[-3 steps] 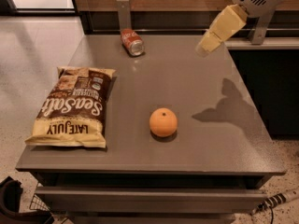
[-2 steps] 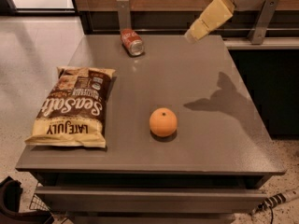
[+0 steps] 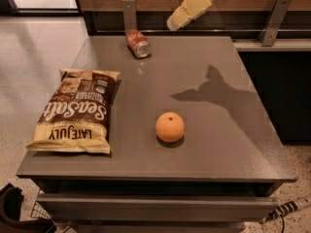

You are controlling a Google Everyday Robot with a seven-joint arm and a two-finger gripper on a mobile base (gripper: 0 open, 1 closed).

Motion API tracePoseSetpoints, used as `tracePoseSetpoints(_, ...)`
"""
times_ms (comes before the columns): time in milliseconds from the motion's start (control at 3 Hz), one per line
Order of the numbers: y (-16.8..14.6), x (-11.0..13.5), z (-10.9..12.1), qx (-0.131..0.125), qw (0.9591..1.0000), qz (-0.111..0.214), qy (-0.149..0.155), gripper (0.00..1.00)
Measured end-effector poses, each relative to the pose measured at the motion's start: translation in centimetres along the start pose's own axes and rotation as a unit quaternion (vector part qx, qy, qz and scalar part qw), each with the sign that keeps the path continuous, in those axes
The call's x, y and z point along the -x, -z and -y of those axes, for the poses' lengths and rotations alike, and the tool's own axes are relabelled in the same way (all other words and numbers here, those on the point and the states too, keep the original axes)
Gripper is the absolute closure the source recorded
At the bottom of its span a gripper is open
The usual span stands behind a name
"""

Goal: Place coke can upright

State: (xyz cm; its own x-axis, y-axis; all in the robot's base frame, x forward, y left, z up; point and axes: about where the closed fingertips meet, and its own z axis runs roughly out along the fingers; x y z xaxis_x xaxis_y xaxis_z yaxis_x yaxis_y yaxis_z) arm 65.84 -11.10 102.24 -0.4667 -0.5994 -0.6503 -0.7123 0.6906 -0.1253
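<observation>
Can lies on its side at the far edge of the surface, awaiting righting; tool hovers just right of it, empty-looking, open or closed unclear.

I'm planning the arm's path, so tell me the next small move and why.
Probably shift the gripper down and leftward in the view, toward the can. The can lies on its side near the far edge of the table, ungrasped. The gripper hovers higher up and to the can's right, well apart from it, so it must close that gap before any grasp.
</observation>
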Motion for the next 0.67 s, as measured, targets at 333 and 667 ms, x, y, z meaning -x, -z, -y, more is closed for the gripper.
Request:
tracePoseSetpoints(333, -2.0, 2.6, -0.4, 0.012, 0.9999, -0.005, 0.01, 0.0)
tracePoseSetpoints(667, -4.1, 4.4, -1.1, 0.025, 0.9994, -0.016, 0.016, 0.0)
